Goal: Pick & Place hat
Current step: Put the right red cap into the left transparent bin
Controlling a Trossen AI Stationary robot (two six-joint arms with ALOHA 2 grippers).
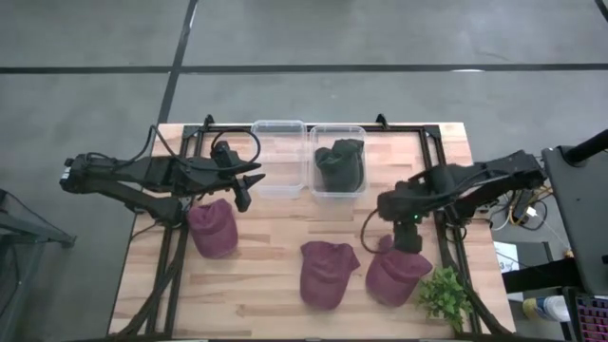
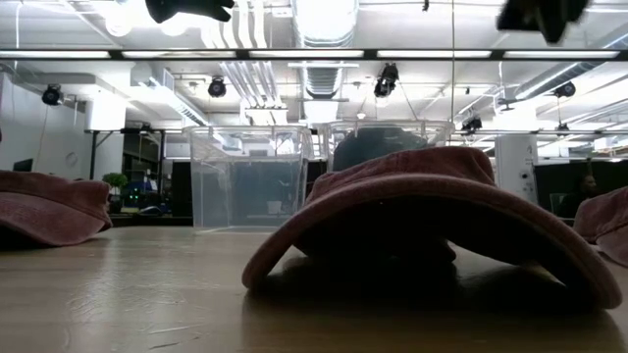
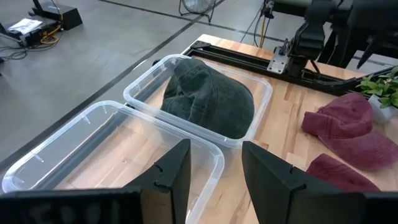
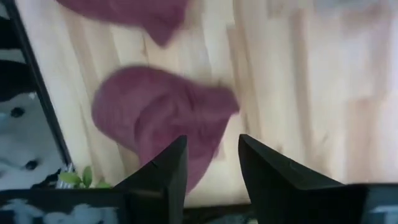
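Three maroon hats lie on the wooden table, crowns up: one at the left [image 1: 213, 228], one in the middle [image 1: 328, 273] and one at the right [image 1: 397, 273]. A dark green hat [image 1: 339, 163] sits in the right clear bin [image 1: 359, 133]. The left clear bin [image 1: 278, 128] holds nothing. My left gripper [image 1: 249, 187] is open and empty, just beside the left bin's near left corner [image 3: 211, 149]. My right gripper [image 1: 408, 242] is open and hovers above the right maroon hat [image 4: 161, 118], fingers pointing down.
A small green plant [image 1: 445, 294] stands at the table's near right corner, beside the right maroon hat. Black frame rails [image 1: 442, 166] run along the table's sides and far edge. Bare wood [image 1: 285, 214] lies between the bins and the hats.
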